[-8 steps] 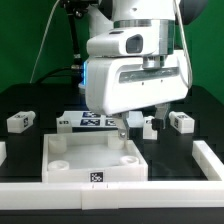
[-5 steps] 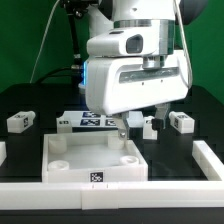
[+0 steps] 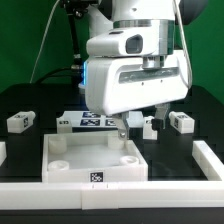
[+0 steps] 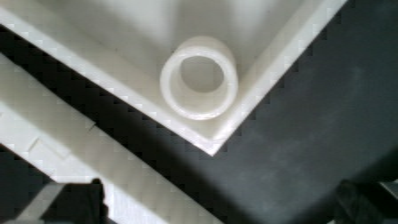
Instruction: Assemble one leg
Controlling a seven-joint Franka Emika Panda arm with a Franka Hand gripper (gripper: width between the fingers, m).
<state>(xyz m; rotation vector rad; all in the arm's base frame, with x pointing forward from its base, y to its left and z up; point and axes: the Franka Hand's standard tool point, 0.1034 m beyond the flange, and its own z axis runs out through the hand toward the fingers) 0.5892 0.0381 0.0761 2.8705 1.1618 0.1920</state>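
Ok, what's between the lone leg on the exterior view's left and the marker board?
Nothing: bare black table separates the leg from the marker board, seen in the exterior view.

You cannot see the whole arm (image 3: 135, 60): the exterior view's top edge cuts it off. Its body hides the middle of the marker board (image 3: 75, 121), and the tags that do show are too small to read. The gripper (image 3: 138, 124) sits low behind that body, so you cannot tell how wide the jaws stand. The leg (image 3: 148, 125) beside it is partly covered. The tag (image 3: 96, 178) on the panel's front edge is too small to make out. In the wrist view everything is blurred: the panel (image 4: 285, 40) runs off the picture, the socket (image 4: 199, 78) has soft edges, and a pale shape (image 4: 71, 195) cannot be named.
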